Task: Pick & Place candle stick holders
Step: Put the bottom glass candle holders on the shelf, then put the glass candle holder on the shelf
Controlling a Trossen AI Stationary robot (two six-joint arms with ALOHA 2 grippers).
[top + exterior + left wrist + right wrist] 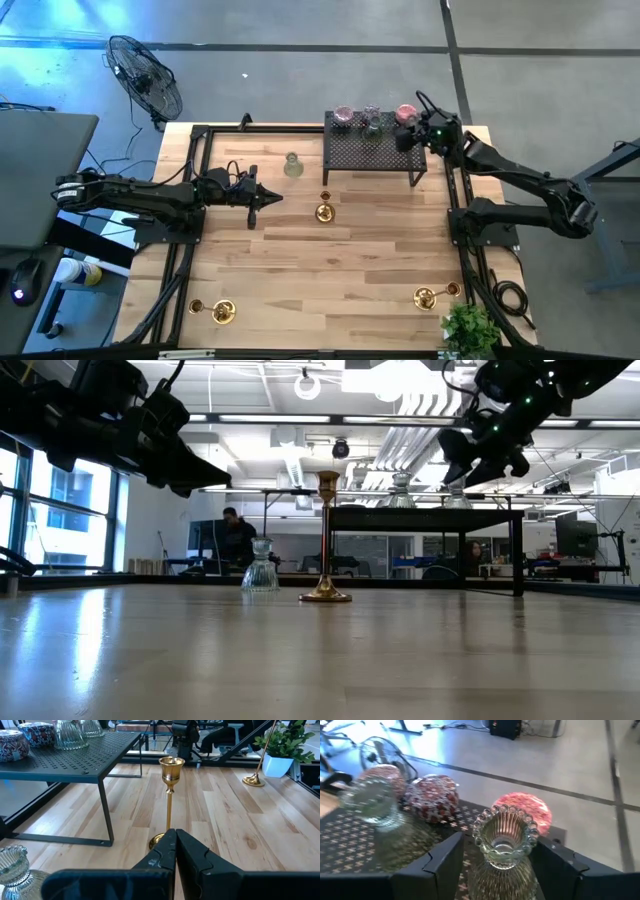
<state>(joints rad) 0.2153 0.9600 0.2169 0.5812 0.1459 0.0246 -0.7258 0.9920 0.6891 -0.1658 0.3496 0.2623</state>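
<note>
A clear ribbed glass candle stick holder [504, 837] with a beaded rim stands between the fingers of my right gripper [497, 845], which hangs over the black rack's [370, 152] far right corner [412, 138]. My left gripper [272, 197] hovers shut over the table's middle left, pointing at an upright brass holder [170, 785] that stands on its round base [324, 211]. A pale-green glass holder [293, 165] rests on the table beyond it. My right gripper has the clear holder's ribbed lower body [476, 879] between its two fingers, one on each side, below the flared rim. The fingers slant down from the table's right side. The holder stays upright. Its foot is hidden, so I cannot tell whether it is clear of the rack.
On the rack sit pink patterned cups [343, 117] [405, 113] and another clear glass holder [372, 121]. Brass holders lie near the front left [222, 312] and stand at the front right [425, 297]. A potted plant [470, 330] is at the front right corner.
</note>
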